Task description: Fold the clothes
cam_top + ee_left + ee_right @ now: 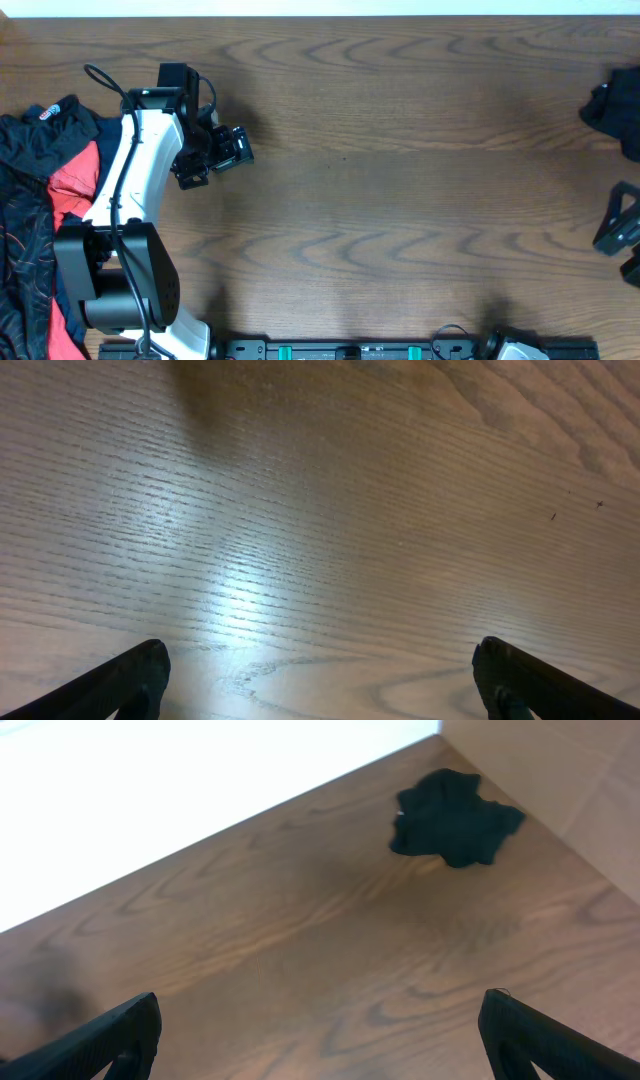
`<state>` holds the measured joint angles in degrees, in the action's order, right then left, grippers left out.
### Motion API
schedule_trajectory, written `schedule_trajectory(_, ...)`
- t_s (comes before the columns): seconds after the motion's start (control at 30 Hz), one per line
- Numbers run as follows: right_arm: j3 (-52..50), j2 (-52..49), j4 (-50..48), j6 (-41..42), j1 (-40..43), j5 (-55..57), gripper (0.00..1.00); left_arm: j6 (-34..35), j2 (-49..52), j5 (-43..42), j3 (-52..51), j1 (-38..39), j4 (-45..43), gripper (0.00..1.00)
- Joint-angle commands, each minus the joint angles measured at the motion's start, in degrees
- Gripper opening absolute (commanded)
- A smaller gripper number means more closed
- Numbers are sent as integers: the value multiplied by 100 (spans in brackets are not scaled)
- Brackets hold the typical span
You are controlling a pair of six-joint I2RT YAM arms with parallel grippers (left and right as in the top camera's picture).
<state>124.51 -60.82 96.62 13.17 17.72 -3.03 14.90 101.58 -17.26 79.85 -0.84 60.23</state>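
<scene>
Two lots: a clothes heap (30, 200) at the table's (400, 200) left edge, a black garment (615, 105) far right — soft, light, floppy, I judge. On the left gripper (225, 155) and right gripper (622, 232) the jaws gape empty; I'd pinch a hem corner.

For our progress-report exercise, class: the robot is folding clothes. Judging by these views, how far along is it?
Done: nothing looks folded. The heap of clothes lies crumpled at the left, a black garment bunched at the far right. In hand: nothing; left hand and right hand are open over the bare table. Left: all the folding.
</scene>
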Motion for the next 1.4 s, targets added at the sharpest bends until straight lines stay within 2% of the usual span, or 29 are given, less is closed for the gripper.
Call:
schedule_trajectory(0.0,33,146,37,48,-525,-37,99,-92,22,-2,52,7,35,98)
schedule_trajectory(0.2,-22,437,57,48,-1547,-39,99,-92,22,-2,52,7,35,98)
schedule_trajectory(0.43,-164,927,50,46,-2098,28,99,-94,22,-2,52,7,35,98)
schedule_trajectory(0.63,-846,1744,-730,48,-2422,20,99,-92,22,-2,52,7,35,98)
schedule_trajectory(0.77,-2041,2599,-1779,50,-2448,17,99,-94,22,-2,52,7,35,98)
schedule_trajectory(1.03,-5121,4321,-4013,50,-2448,-92,99,-92,22,-2,52,7,35,98)
schedule_trajectory(1.37,-8406,5322,-6529,55,-2448,-245,99,-94,22,-2,52,7,35,98)
